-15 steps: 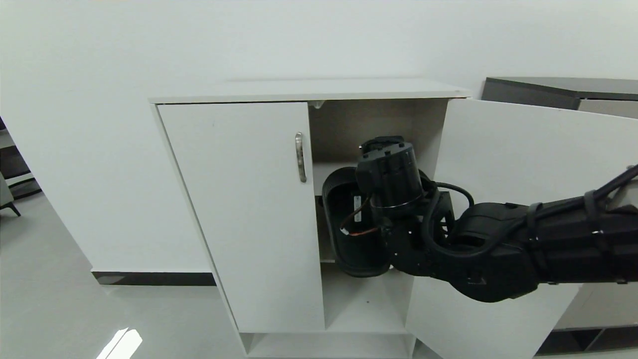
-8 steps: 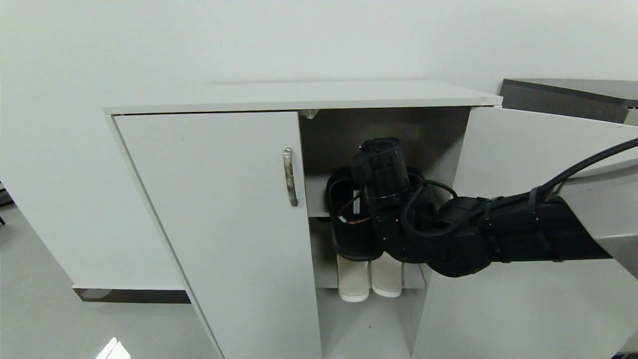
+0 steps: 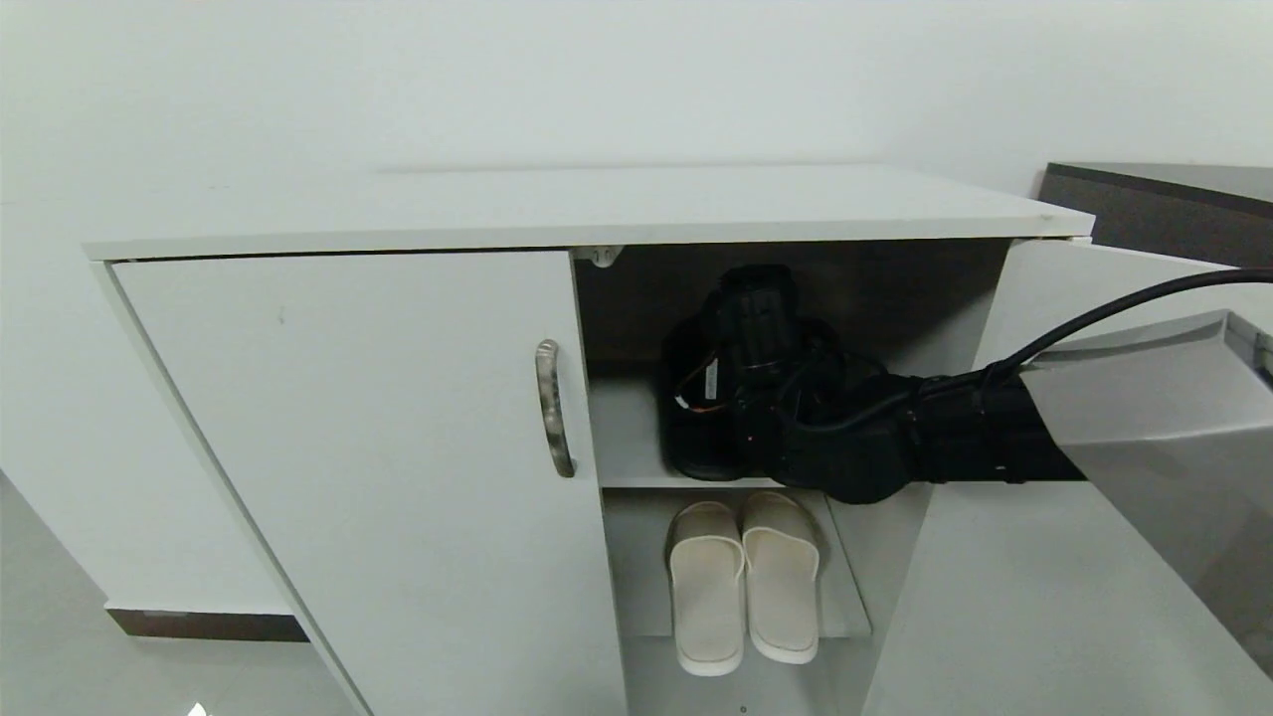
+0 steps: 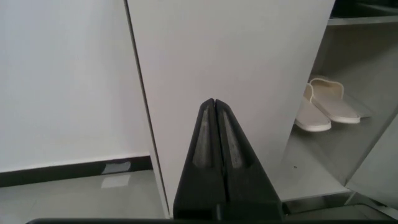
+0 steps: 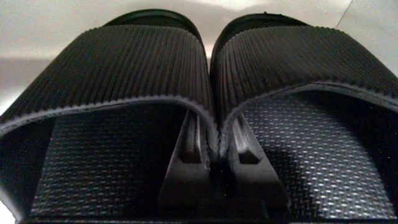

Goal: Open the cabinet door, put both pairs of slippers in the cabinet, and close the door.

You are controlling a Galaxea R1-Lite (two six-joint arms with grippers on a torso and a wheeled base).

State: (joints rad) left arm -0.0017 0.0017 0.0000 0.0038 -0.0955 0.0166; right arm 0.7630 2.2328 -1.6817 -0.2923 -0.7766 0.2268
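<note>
The white cabinet has its left door closed and its right door swung open. My right arm goes into the open half at the upper shelf. My right gripper is shut on the inner strap edges of both black slippers, pinched side by side. The black slippers rest on the upper shelf, partly hidden by the wrist. A pair of white slippers lies on the lower shelf, toes inward. My left gripper is shut and empty, low before the closed door, with the white slippers off to one side.
A metal handle sits on the closed door's inner edge. A dark grey unit stands to the right behind the open door. The open door closely flanks my right arm. Pale floor lies left of the cabinet.
The head camera has come closer to the cabinet. My right arm has carried the black slippers from in front of the shelf edge deeper onto the upper shelf, uncovering the white pair below.
</note>
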